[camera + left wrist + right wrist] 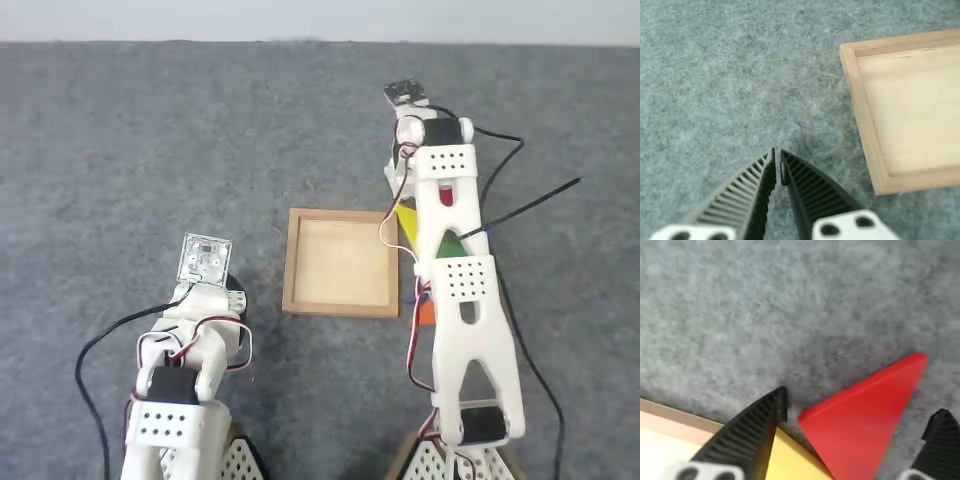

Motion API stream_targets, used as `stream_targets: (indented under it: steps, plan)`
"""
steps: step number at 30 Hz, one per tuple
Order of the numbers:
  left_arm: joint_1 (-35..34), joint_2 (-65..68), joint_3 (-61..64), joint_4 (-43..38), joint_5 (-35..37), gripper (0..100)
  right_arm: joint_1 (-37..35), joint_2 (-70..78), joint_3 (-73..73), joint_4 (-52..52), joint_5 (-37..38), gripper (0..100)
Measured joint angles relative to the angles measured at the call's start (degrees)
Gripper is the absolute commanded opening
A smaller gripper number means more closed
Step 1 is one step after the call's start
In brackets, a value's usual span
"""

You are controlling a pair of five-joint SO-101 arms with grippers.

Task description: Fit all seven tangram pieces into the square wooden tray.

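The square wooden tray [340, 262] lies flat in the middle of the grey, felt-covered tabletop [150, 150]. Its pale floor shows from rim to rim.

The left pincer [777, 157] hangs over the felt off the tray's left side, near one of the tray's corners. Its two ribbed fingers are drawn together with only a thin slit between the tips, and it grips nothing.

The right arm [465, 290] stretches along the tray's right side and past its far right corner. The right pincer [860, 402] is spread wide there and has hold of nothing. A red triangle [865, 425] lies flat on the felt between its fingers. One fingertip [776, 402] is close to a corner of the triangle, and the other stands clear of the triangle's far edge. Whether either finger touches the triangle cannot be told.

A yellow piece [790, 462] lies just beside the red triangle, edge along edge, between it and the tray's rim. The nearer finger partly covers this piece.

In the high view, more pieces lie on the felt just off the tray's right rim, partly hidden under the right arm. The yellow piece [406, 225] is close to the rim. A green piece [452, 246] lies a little farther out from the tray. An orange piece [426, 313] lies by the tray's near right corner. Their full outlines cannot be made out beneath the arm.
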Motion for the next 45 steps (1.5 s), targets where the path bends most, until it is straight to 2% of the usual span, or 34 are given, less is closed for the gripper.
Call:
stream_targets:
  steps: [3, 14, 18, 25, 32, 37, 45]
  plan:
    - [0.0, 0.0, 0.0, 0.0, 0.0, 2, 0.5, 0.0, 0.1, 0.1, 0.1, 32.2]
    - [0.0, 0.0, 0.0, 0.0, 0.0, 2, 1.1, -0.3, 1.8, 0.1, 0.1, 31.3]
    - [0.0, 0.0, 0.0, 0.0, 0.0, 2, 1.5, -0.3, 1.8, 0.1, 0.0, 27.9]
    - [0.0, 0.0, 0.0, 0.0, 0.0, 2, 3.3, -0.7, 3.4, 0.1, 0.5, 35.1]
    - [0.0, 0.0, 0.0, 0.0, 0.0, 2, 3.4, -5.2, 10.9, 0.1, 4.1, 35.6]
    - [0.0, 0.0, 0.0, 0.0, 0.0, 2, 3.6, -6.8, 12.8, 0.1, 6.6, 43.7]
    - [0.0, 0.0, 0.0, 0.0, 0.0, 2, 3.6, -7.9, 15.5, 0.1, 12.5, 42.6]
